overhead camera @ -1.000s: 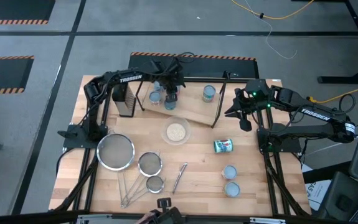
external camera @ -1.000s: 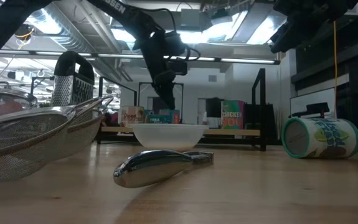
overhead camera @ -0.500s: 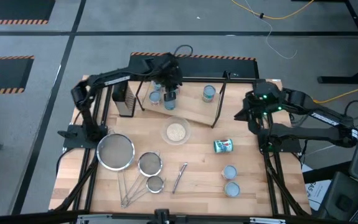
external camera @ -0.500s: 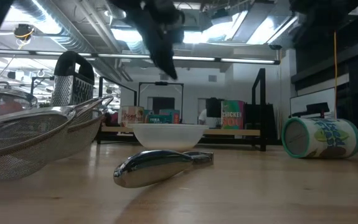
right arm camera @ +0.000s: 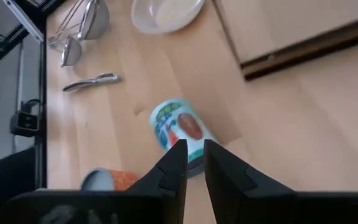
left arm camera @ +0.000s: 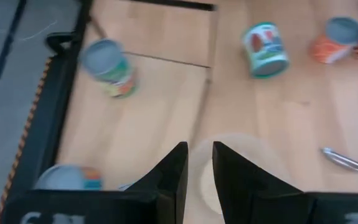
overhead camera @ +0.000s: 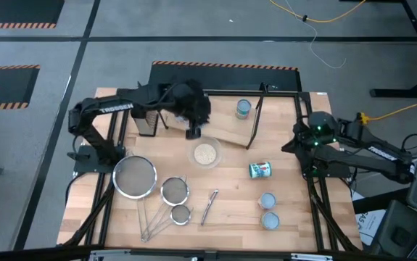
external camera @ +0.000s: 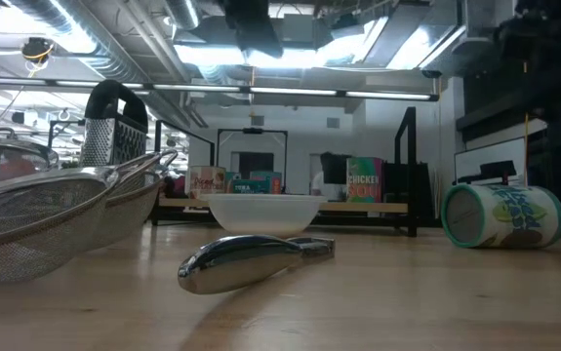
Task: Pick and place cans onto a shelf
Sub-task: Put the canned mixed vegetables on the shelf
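The shelf (overhead camera: pixel 226 129) is a light-wood board on black rod legs at the table's far side. Several cans stand on it, and the left wrist view shows two of them. Another can (overhead camera: pixel 260 170) lies on its side on the table, and two cans (overhead camera: pixel 267 201) stand near the right front. My left gripper (overhead camera: pixel 192 132) is slightly open and empty, high over the shelf's near edge and the bowl. My right gripper (overhead camera: pixel 294 145) is slightly open and empty above the table, right of the shelf, facing the lying can (right arm camera: pixel 182 134).
A clear bowl of grains (overhead camera: pixel 205 154) sits just in front of the shelf. Three mesh strainers (overhead camera: pixel 135 177) and a metal utensil (overhead camera: pixel 209 206) lie at the near left and middle. A box grater (overhead camera: pixel 146 118) stands left of the shelf.
My left gripper has left the cans on the shelf, risen to the top of the low view, and gone toward the near edge, over the shelf's front edge. My right gripper has drawn toward the table's right edge and a little nearer. The cans have stayed where they were.
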{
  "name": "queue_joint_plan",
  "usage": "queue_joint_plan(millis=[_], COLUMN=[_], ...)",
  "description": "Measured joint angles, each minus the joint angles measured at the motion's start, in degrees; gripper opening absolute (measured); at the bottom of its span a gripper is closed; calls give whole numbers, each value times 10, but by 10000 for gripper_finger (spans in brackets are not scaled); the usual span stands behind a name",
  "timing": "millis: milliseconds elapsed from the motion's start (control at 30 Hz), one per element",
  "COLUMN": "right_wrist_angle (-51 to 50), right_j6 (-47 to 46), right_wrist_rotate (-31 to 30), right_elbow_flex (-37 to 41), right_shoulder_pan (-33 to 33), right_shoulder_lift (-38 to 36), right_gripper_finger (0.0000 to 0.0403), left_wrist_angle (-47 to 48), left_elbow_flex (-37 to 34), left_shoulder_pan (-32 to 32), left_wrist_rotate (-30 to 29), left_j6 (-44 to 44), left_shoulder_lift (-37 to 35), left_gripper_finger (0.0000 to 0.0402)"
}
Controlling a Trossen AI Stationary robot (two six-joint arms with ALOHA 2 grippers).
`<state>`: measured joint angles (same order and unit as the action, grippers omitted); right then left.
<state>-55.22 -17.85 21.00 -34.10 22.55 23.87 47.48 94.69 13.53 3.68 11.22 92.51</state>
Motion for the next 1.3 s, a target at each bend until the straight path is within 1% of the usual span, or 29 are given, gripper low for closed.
queue_joint_plan(millis=[67, 267, 400, 467, 567, 867, 1133, 1300], right_wrist_angle=[3, 30, 117, 157, 176, 159, 159, 159], right_j6=[-16, -62, -103, -124, -154, -225, -256, -263], right_wrist_rotate=[13, 19, 49, 61, 59, -3, -61, -78], right_elbow_flex=[19, 77, 127, 149, 167, 177, 177, 177], right_shoulder_pan=[0, -10, -34, -49, -72, -137, -183, -201], right_shoulder_lift=[-14, -27, -27, -27, -27, -26, -22, -3], right_gripper_finger=[58, 58, 58, 58, 58, 58, 58, 58], left_wrist_angle=[-1, -14, -15, -15, -15, -15, -15, -15], left_elbow_flex=[0, 0, 0, 0, 0, 0, 0, 0], left_shoulder_pan=[-19, -65, -78, -81, -81, -81, -81, -81], left_wrist_rotate=[-4, -62, -90, -92, -91, -90, -89, -90], left_j6=[-3, -14, -27, -32, -32, -34, -34, -34], left_shoulder_lift=[0, 4, 4, 4, 4, 4, 4, 4], left_gripper_finger=[68, 68, 68, 68, 68, 68, 68, 68])
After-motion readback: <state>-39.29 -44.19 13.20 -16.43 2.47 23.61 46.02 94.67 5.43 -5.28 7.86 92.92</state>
